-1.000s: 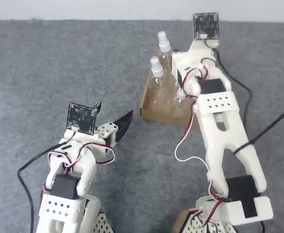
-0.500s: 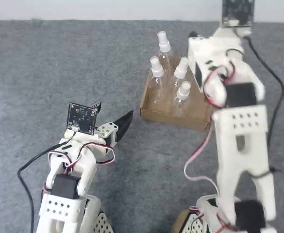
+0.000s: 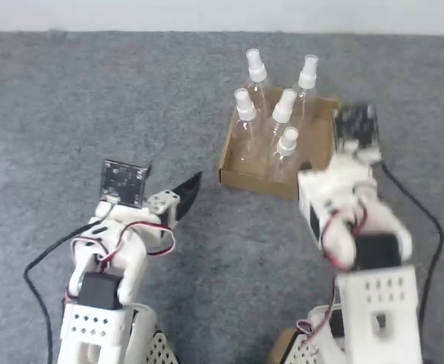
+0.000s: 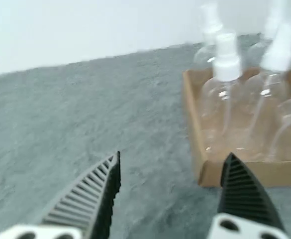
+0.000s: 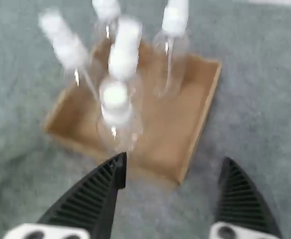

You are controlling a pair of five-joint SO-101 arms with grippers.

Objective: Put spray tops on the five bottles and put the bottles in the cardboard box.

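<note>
Grey carpet [image 3: 92, 91] covers the table; upper right in the high view, the box [image 3: 237, 176] holds capped bottles [image 3: 246, 133]. Left gripper [image 4: 173, 158] and right gripper [image 5: 175, 159] both gape wide, empty.

Looking like a robotics lab or hobby test bench; not managing to tell which. Noting a grey felt-like mat [image 3: 70, 98] covering the whole table and running up to a plain pale wall [image 3: 130, 14]. Seeing two white plastic arms side by side, left arm [image 3: 123, 243] and right arm [image 3: 351, 205], carrying a bare circuit board [image 3: 124, 184] each and trailing loose red, white and black wires [image 3: 161, 249].
</note>
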